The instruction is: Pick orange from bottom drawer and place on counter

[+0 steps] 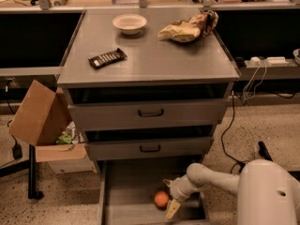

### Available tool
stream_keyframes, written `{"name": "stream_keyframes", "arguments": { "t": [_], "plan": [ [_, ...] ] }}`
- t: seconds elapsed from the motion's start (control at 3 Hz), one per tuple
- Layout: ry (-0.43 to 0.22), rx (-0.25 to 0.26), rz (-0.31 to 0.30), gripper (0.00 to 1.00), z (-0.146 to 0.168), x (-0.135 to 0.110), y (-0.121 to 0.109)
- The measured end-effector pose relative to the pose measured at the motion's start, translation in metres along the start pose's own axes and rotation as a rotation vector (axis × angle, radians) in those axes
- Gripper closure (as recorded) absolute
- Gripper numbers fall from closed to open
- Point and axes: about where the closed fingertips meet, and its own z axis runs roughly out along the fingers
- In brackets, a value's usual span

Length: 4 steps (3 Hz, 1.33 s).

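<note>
The orange (161, 199) lies on the floor of the open bottom drawer (126, 196), toward its right half. My gripper (169, 197) hangs inside the drawer just right of the orange, its two fingers spread apart, one above and one below the fruit's right side. The fingers do not close on the orange. My white arm (220, 182) reaches in from the lower right. The counter (154, 60) is the grey top of the cabinet above.
On the counter sit a white bowl (129, 23), a dark snack bar (108, 58) and a crumpled chip bag (190, 28). Two drawers with black handles (150, 112) stand partly pulled out above the bottom one. A cardboard box (40, 116) leans at the cabinet's left. Cables run at right.
</note>
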Motion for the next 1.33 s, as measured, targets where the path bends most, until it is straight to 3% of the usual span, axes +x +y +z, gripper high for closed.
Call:
{"name": "stream_keyframes", "arguments": {
  "t": [0.33,0.67,1.0,1.33],
  "plan": [
    [-0.024,-0.009,-0.002,0.00,0.022,0.006,-0.012],
    [-0.016,-0.015,0.009,0.12,0.042,0.017,-0.021],
    [-0.007,-0.025,0.030,0.28,0.058,0.030,-0.027],
    [-0.009,-0.035,0.045,0.51,0.069,0.041,-0.030]
  ]
}}
